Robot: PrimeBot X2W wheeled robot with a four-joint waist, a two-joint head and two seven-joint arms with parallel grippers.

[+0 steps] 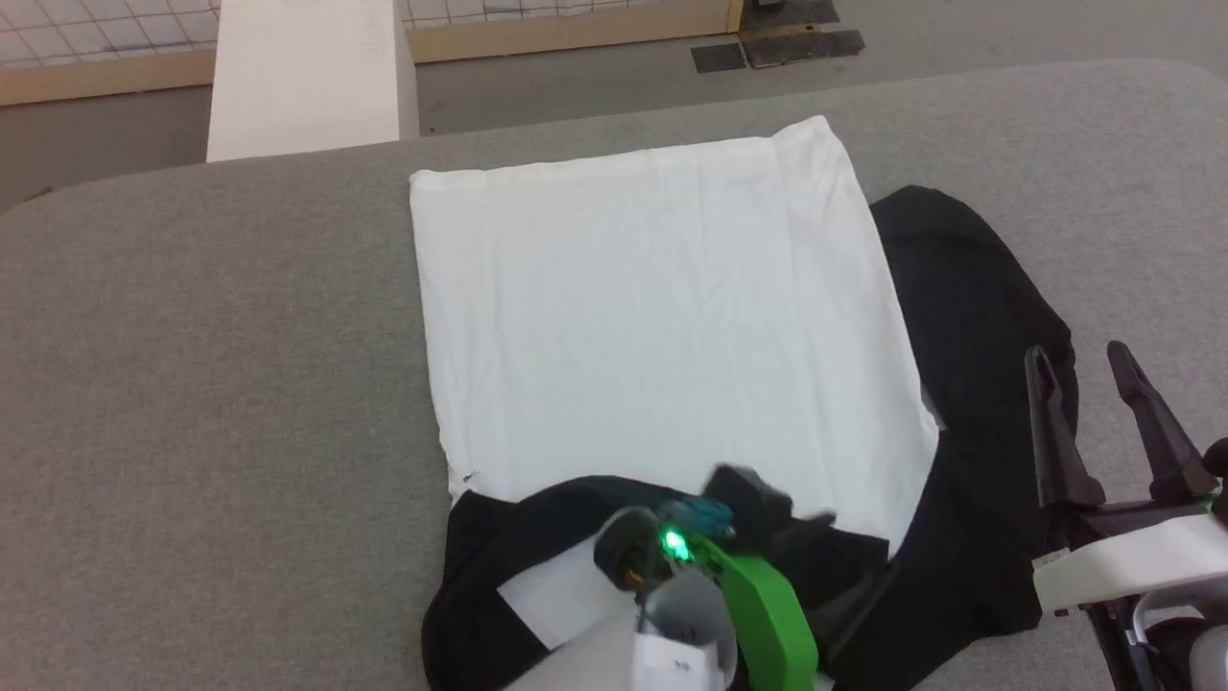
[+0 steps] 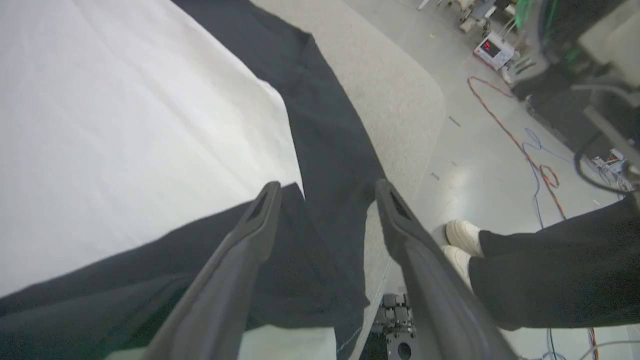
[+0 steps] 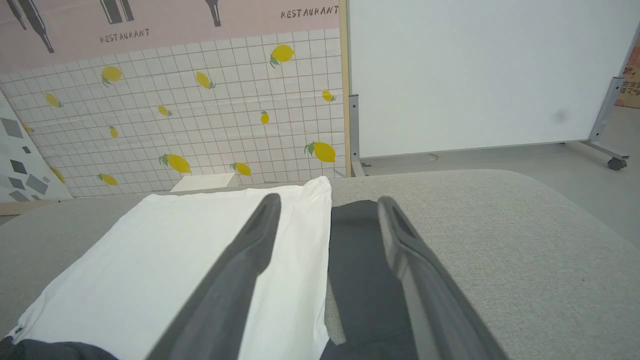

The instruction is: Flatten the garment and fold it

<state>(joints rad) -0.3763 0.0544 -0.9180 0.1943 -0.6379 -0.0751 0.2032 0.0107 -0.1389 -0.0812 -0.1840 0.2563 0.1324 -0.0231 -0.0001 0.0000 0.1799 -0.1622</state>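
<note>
On the tabletop [image 1: 192,384] the garment [image 1: 662,317] lies spread; our left end effector [image 2: 325,192] and right end effector [image 1: 1076,353] gape wide, empty; limp, light cloth; we would pinch the black sleeve [image 1: 969,307].

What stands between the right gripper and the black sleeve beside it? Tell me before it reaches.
Nothing visible does. The right gripper is open at the edge of the black sleeve of the garment, which lies on the grey table. The left gripper, also open, is over the garment's near end, off that path.
</note>
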